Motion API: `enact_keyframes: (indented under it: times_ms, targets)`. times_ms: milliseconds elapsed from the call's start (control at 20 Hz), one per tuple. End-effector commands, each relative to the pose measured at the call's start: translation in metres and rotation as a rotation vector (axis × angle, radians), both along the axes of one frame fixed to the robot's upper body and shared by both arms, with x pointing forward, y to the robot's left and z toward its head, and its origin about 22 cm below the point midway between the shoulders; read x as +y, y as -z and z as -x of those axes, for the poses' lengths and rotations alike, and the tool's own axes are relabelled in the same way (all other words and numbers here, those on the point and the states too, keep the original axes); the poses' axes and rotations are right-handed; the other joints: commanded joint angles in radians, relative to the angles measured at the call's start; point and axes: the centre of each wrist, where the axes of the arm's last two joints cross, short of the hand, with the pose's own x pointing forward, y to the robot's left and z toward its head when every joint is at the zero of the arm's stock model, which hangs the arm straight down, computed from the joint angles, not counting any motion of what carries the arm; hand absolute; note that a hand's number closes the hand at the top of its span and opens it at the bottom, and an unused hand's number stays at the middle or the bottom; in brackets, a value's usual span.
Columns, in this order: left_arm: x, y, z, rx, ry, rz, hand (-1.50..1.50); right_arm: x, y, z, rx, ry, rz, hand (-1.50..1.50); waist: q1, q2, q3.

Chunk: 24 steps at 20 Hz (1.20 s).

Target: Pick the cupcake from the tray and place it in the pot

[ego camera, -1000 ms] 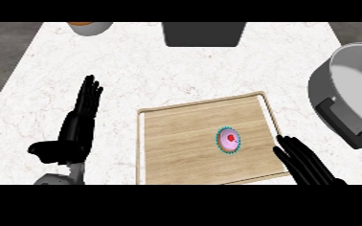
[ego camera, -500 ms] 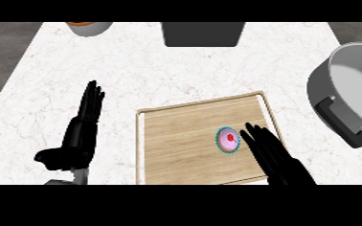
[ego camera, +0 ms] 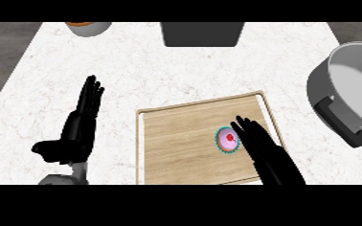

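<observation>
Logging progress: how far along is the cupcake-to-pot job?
Nothing done yet: cupcake sits on the tray. In hand: right hand is beside it, fingers straight, no grasp. Left: grasp, lift, place in the pot. Left hand rests open.

The right robot hand covers the cupcake's 3 o'clock side. The pot runs off the frame at 3 o'clock. At 12 o'clock, a dark container and a bowl are cut off.
</observation>
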Motion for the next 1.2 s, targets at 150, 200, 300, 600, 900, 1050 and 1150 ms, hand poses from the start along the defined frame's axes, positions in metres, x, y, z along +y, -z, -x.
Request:
enact_keyframes:
  times_ms: [150, 200, 300, 600, 900, 1050, 1150]
  targets:
    - [0.001, 0.003, 0.012, 0.006, -0.005, 0.01, 0.0, 0.006, 0.005, -0.015, 0.02, 0.006, 0.023, -1.5, 0.001, 0.0, 0.0]
    - [-0.01, -0.021, -0.004, -0.004, 0.0, 0.006, 0.0, 0.004, 0.027, -0.017, 0.001, 0.01, 0.03, -1.5, 0.0, 0.0, 0.0]
    - [-0.004, 0.007, 0.013, 0.0, -0.009, -0.008, 0.0, 0.0, 0.038, -0.012, 0.023, 0.024, 0.009, -1.5, 0.001, 0.0, 0.0]
    - [0.006, 0.009, -0.005, 0.003, -0.002, 0.029, 0.0, 0.014, 0.034, -0.046, -0.017, -0.015, 0.06, 1.5, 0.002, 0.001, 0.0]
    - [0.007, -0.004, -0.022, 0.006, -0.009, 0.002, 0.0, 0.003, 0.04, -0.03, -0.219, -0.012, 0.027, 1.5, -0.003, 0.001, 0.0]
    - [-0.007, -0.008, 0.023, 0.002, -0.008, 0.0, 0.0, 0.019, 0.016, -0.051, -0.217, 0.005, 0.019, 1.5, 0.004, -0.001, 0.0]
    - [-0.007, -0.003, 0.002, 0.016, 0.005, 0.01, 0.0, 0.019, 0.036, -0.045, -0.242, -0.002, 0.04, 1.5, 0.001, 0.0, 0.0]
